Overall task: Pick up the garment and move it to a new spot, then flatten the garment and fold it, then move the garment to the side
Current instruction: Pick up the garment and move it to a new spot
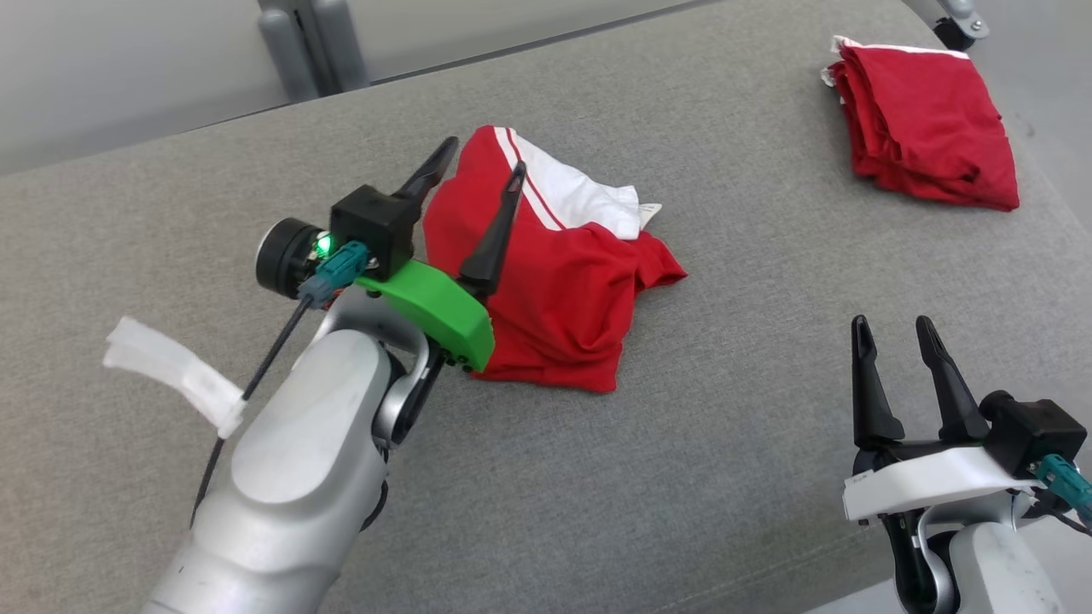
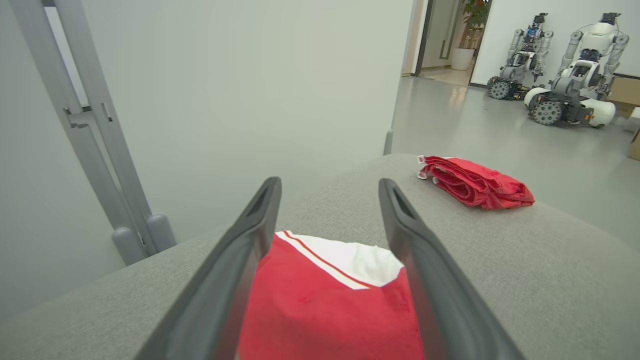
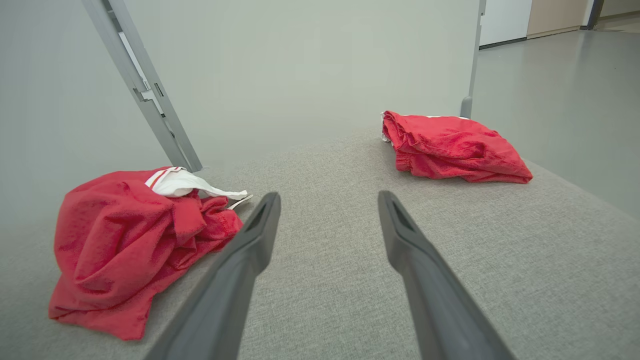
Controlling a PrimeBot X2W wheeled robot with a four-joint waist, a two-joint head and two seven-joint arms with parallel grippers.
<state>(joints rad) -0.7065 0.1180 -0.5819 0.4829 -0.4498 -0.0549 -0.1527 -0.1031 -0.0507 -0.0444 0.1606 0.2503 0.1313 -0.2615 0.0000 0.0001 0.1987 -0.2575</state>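
Grey woven fabric surface (image 1: 682, 426) in front of me, padded, with a rounded far edge. Plain pale partition wall (image 2: 225, 100) behind it, braced by a grey metal strut (image 2: 100, 125). To my right, glossy grey floor (image 2: 475, 135) runs to a doorway (image 2: 450, 40) with a potted plant (image 2: 472, 15). Two parked robots (image 2: 575, 85) by the far white wall, cardboard box (image 2: 627, 90) beside them. Even, soft light.

Two red garments (image 1: 563, 315), one grey surface (image 1: 725, 443), two parked robots (image 2: 575, 85).

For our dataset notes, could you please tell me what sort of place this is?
Probably a robotics lab, not a home: other wheeled robots stand parked on a bare grey floor, and a grey padded bench sits beside a plain partition panel.
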